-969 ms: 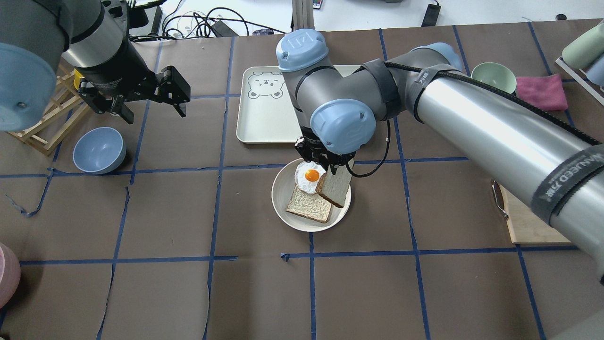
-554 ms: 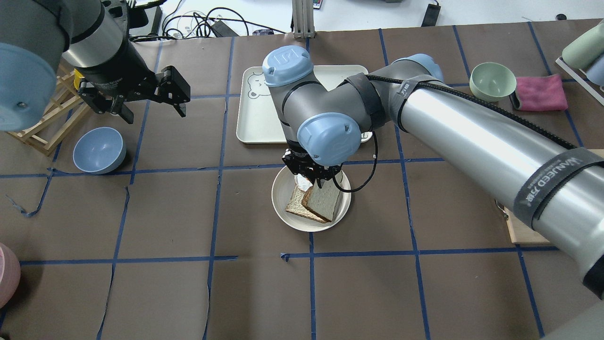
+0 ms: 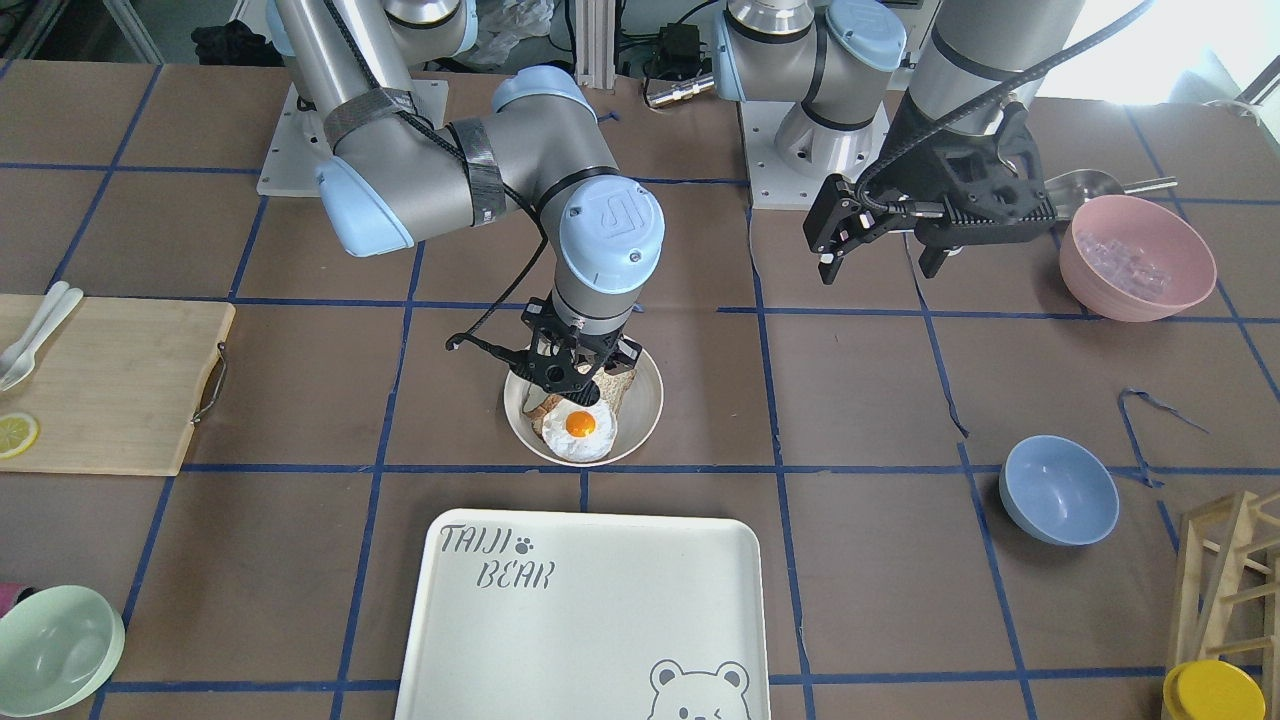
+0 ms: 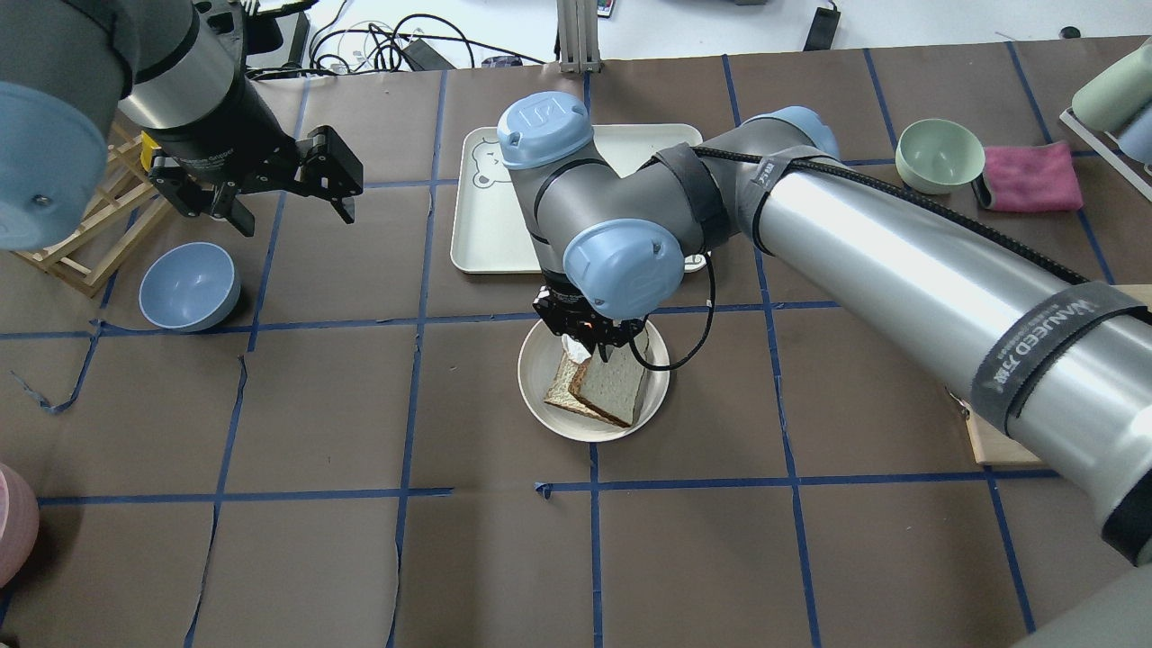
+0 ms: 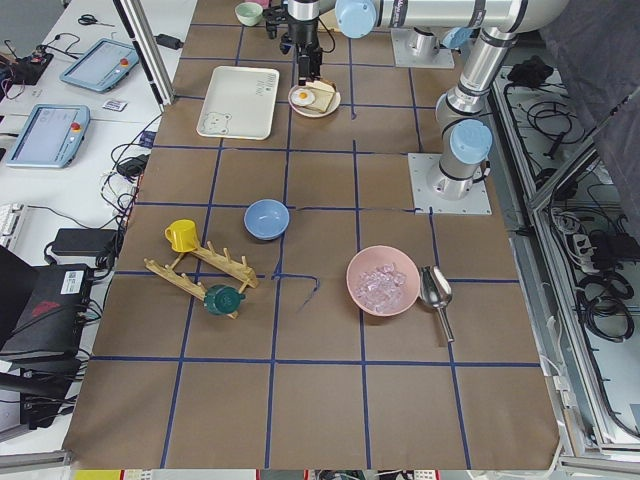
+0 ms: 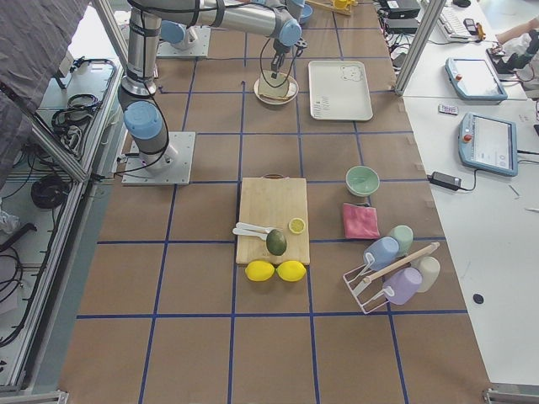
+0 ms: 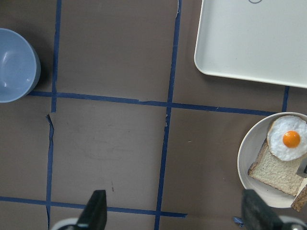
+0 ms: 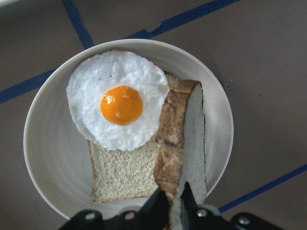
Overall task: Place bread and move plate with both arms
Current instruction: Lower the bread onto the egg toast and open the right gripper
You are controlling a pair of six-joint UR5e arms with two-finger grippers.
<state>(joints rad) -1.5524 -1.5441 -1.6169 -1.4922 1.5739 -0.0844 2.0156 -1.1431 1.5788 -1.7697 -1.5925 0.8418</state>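
Pinching the bread (image 8: 193,139) at its crust, right gripper (image 8: 175,200) is clamped tight on it; the slice stands on edge over the plate (image 8: 45,158), beside the fried egg (image 8: 120,105). Off to the side, left gripper (image 4: 295,216) is spread wide, empty.

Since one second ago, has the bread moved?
Yes. The bread shifted from the right rim of the plate toward its centre, in the overhead view.

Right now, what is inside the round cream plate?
A flat, squarish tan bread slice with a fried egg on top. The right gripper holds the larger dark-crusted slice tilted above the tan one in its fingers. Egg and held slice cover much of the tan slice.
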